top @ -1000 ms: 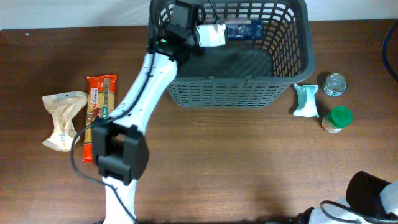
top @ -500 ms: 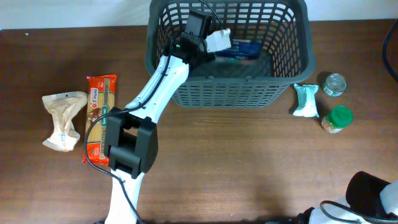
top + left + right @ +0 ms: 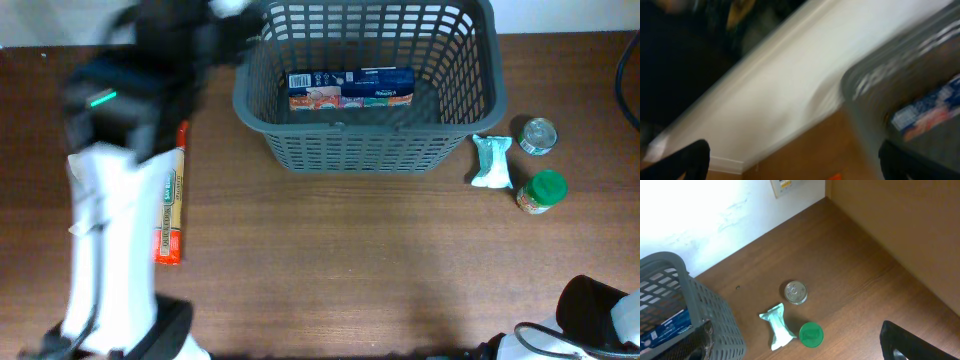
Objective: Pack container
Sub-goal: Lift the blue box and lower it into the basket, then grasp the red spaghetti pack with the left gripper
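The container (image 3: 360, 150), a dark grey lattice basket, stands at the far middle of the table (image 3: 350, 270), and one blue-and-white box (image 3: 350, 88) lies flat on its floor against the far wall. The left arm (image 3: 105, 220) is a blur over the left side of the table, clear of the basket. On its wrist view the left gripper (image 3: 795, 157) shows its fingers (image 3: 690, 157) at opposite corners of the frame, spread wide with nothing between them. The right gripper (image 3: 800, 342) hangs high above the right end of the table, equally wide open and empty. So I judge that one item is packed and the step in hand is going for the next. An orange pasta packet (image 3: 172, 215) lies on the left, partly hidden by the arm. A mint-green pouch (image 3: 491, 162), a small metal can (image 3: 538, 135) and a green-lidded jar (image 3: 543, 192) sit just right of the basket. The next move probably calls for the left claw to come down over the long packet, square across its narrow width, and close there. The right claw is well placed for the pouch or the jar.
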`<state>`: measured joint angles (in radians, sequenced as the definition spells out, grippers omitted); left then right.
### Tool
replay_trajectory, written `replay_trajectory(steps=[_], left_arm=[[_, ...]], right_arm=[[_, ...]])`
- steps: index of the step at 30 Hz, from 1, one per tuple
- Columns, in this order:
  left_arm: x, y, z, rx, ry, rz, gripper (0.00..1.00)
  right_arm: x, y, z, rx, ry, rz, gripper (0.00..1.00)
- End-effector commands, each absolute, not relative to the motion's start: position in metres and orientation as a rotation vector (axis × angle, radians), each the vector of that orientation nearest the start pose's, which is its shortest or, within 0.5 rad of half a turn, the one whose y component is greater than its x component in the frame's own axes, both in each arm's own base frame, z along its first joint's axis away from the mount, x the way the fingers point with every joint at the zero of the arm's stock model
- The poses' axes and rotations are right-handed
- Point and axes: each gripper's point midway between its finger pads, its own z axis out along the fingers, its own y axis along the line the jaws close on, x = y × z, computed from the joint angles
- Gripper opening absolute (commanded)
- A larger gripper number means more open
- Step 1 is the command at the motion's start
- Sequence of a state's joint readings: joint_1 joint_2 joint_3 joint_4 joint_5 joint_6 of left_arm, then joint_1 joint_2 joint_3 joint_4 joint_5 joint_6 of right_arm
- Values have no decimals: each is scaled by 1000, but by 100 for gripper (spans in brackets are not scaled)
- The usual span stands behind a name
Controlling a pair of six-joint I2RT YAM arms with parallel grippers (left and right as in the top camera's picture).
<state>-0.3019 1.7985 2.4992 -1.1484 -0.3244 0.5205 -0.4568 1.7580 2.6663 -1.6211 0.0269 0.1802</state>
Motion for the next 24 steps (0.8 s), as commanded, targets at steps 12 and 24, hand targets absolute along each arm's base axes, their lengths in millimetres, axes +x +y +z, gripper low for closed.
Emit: replay_trajectory(steps=[12, 24], left_arm=[[389, 98, 167, -115, 3064, 242, 89], [379, 111, 41, -147, 3218, 129, 91]], right_arm=[[319, -165, 441, 745, 2169, -187, 99], [319, -165, 441, 745, 2169, -187, 99]])
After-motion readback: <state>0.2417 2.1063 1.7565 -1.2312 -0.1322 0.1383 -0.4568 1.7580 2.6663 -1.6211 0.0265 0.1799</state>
